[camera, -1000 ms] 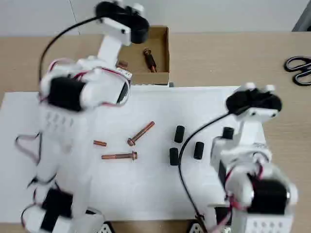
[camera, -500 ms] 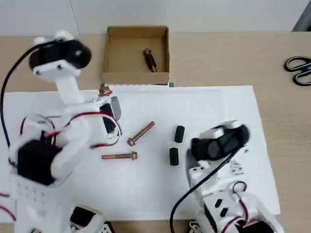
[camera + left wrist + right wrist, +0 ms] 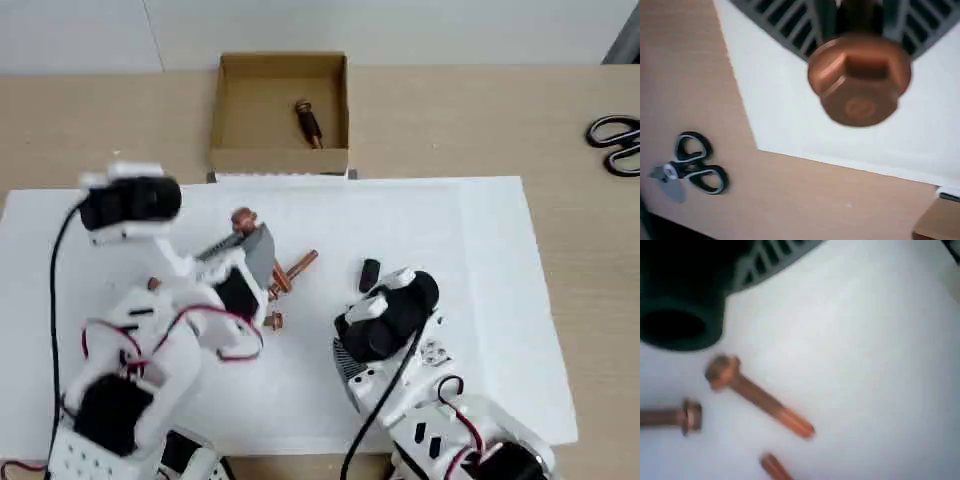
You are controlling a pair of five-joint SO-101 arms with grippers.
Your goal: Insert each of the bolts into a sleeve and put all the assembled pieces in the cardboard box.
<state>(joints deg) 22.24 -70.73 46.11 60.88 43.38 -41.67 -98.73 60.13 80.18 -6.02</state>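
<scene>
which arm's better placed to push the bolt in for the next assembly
Left, probably. The left gripper is shut on a bolt, whose head faces its wrist camera. The right gripper holds a black sleeve with its bore open, so it looks better suited to keeping the sleeve steady.

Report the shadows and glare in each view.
High view: even light, soft shadows on the white sheet. Left wrist view: a dull sheen on the held bolt, no glare. Right wrist view: the sleeve bore is black; a loose bolt casts a faint shadow.
</scene>
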